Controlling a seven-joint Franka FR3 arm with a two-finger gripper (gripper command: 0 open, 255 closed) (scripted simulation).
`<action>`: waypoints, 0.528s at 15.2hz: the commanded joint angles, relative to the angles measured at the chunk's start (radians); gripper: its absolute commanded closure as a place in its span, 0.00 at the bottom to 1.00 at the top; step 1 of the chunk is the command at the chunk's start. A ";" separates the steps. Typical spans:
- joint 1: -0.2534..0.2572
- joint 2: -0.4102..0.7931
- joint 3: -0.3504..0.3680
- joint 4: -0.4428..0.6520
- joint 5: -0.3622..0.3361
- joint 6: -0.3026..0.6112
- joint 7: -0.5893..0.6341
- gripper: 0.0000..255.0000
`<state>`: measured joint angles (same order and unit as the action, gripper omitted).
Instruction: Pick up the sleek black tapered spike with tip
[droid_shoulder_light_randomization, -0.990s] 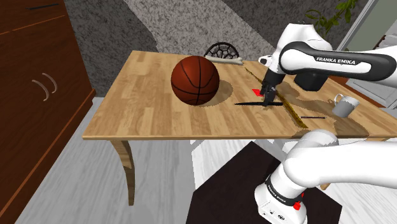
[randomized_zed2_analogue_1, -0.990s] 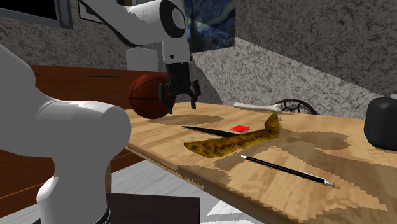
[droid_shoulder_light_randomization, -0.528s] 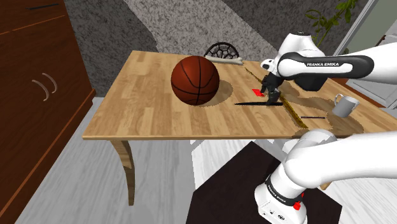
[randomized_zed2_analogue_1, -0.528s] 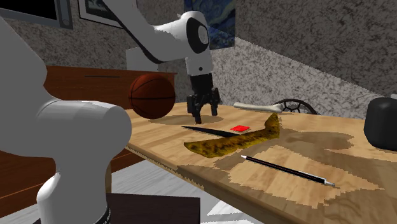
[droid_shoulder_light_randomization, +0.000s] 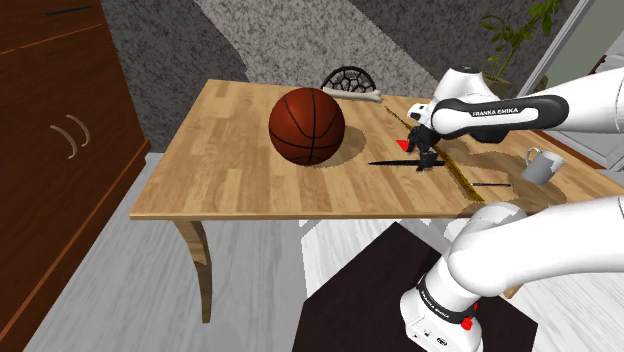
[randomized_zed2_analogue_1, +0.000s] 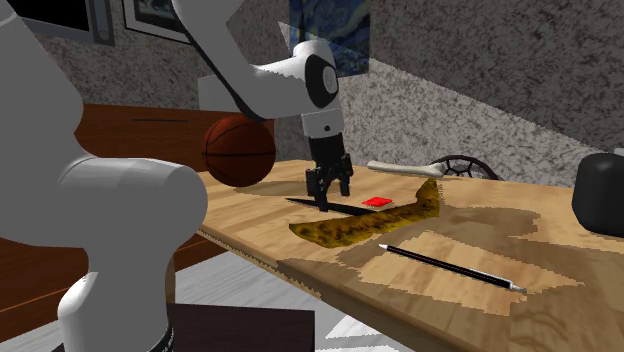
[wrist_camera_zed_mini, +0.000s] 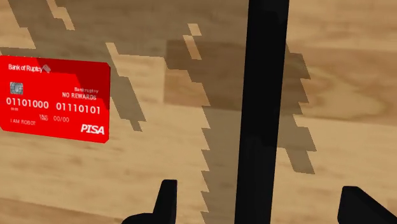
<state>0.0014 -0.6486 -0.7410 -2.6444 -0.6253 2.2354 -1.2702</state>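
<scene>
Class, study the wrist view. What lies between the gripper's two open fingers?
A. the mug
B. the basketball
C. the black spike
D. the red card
C: the black spike runs between the fingers of the open gripper, not touched by either, while the red card lies outside them.

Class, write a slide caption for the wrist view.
Open tool straddling the black spike on the wooden table, red card beside it.

On my wrist view the black spike (wrist_camera_zed_mini: 261, 108) runs out of frame at both ends; the red card (wrist_camera_zed_mini: 54, 98) is clipped too.
</scene>
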 joint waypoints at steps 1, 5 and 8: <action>0.002 0.017 -0.016 -0.008 -0.007 0.028 0.000 0.00; 0.003 0.018 -0.015 -0.008 -0.007 0.028 0.000 1.00; 0.003 0.018 -0.016 -0.007 -0.007 0.028 0.000 1.00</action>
<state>0.0034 -0.6346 -0.7541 -2.6498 -0.6307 2.2588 -1.2704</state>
